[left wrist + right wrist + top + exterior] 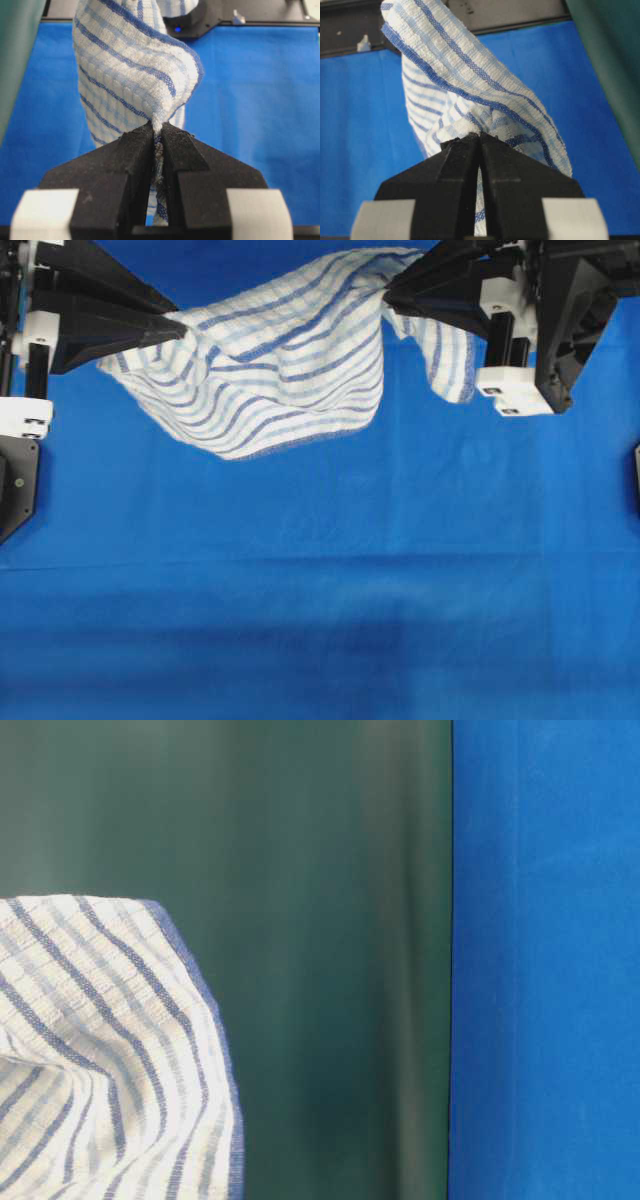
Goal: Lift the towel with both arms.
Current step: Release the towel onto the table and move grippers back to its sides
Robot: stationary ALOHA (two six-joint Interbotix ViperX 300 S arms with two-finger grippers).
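Blue cloth covers the whole surface (320, 620) in the overhead view. Above it hangs the towel (280, 370), white with blue stripes, stretched between the two arms near the top edge. The left gripper (180, 328) pinches one end and the right gripper (388, 292) pinches the other. The middle of the towel sags down like a hammock, and one loose flap droops below the right gripper.

From the table-level view, only a bulge of the towel (100, 1060) shows at the lower left, with a dark green wall (330, 960) behind it and a blue sheet (545, 960) on the right. No gripper shows here.

The left wrist view looks along the left gripper (157, 131). Its two black jaws are pressed together on a thin fold of the towel (130, 75), which rises up from the tips.

The right wrist view shows the same thing for the right gripper (479, 136): jaws squeezed tight on a bunched bit of towel (465, 80).

Each gripper holds just a small pinch of cloth. If the arms pull too far apart, the towel could slide out of one gripper. Then that end would drop and the towel would dangle from one arm only.
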